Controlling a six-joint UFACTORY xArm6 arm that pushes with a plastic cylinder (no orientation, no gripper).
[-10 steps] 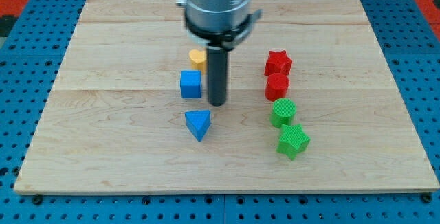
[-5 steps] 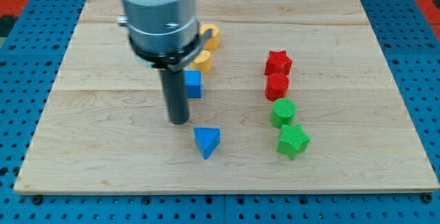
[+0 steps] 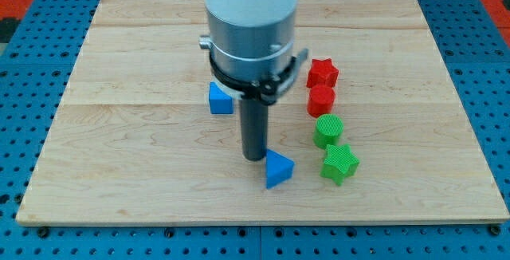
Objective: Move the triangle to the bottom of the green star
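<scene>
Arm is hanging straight down over the middle of the wooden board [image 3: 119, 68], its wide grey-and-white body filling the view's top centre, the dark rod pointing vertically to the surface. No fingers on this rig, nothing grasping; contact is by the rod alone.

My tip [image 3: 254, 157] is sitting just to the upper left of the blue triangle [image 3: 277, 168], touching it or nearly so; cannot tell which.

Green star [image 3: 340, 163] is lying to the right of the tip, near the triangle but apart. Green cylinder [image 3: 327, 130] is sitting above the star, then red cylinder [image 3: 321, 100], then red star [image 3: 322, 73]. Blue cube [image 3: 220, 99] is showing up-left of the tip, partly hidden by the arm.
</scene>
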